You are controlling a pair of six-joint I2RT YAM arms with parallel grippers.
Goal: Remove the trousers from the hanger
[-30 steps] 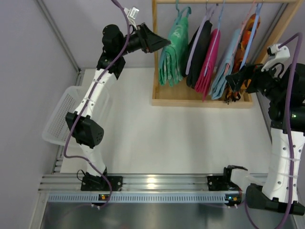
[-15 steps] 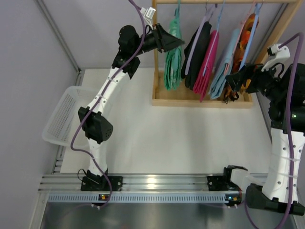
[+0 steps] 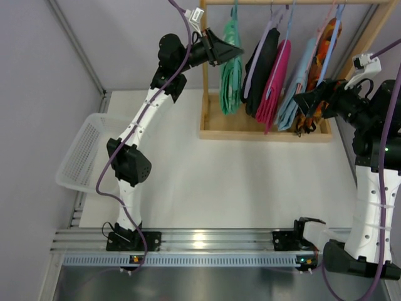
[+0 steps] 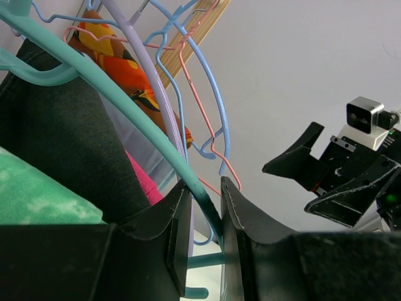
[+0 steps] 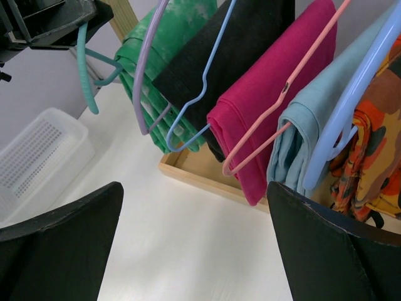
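A left gripper (image 4: 205, 207) reaches up to a wooden rack (image 3: 263, 132) and pinches the thin wire of a teal hanger (image 4: 125, 119).

The likely risk is that the lilac, blue and pink hangers hang spaced out to the right of the teal one, so lifting it off could snag or drag them. The slim wire might also swivel in the grip and let the cloth slide off.

The mint-green trousers (image 3: 230, 81) hang folded over that teal hanger, just beside and below the closed fingers. 4 more pairs hang to the right: black trousers (image 3: 260, 63), magenta trousers (image 3: 276, 88), light blue trousers (image 3: 291, 100) and orange patterned trousers (image 3: 326, 44). The right gripper (image 5: 194, 213) is spread wide and holds nothing, near the light blue and orange pairs.
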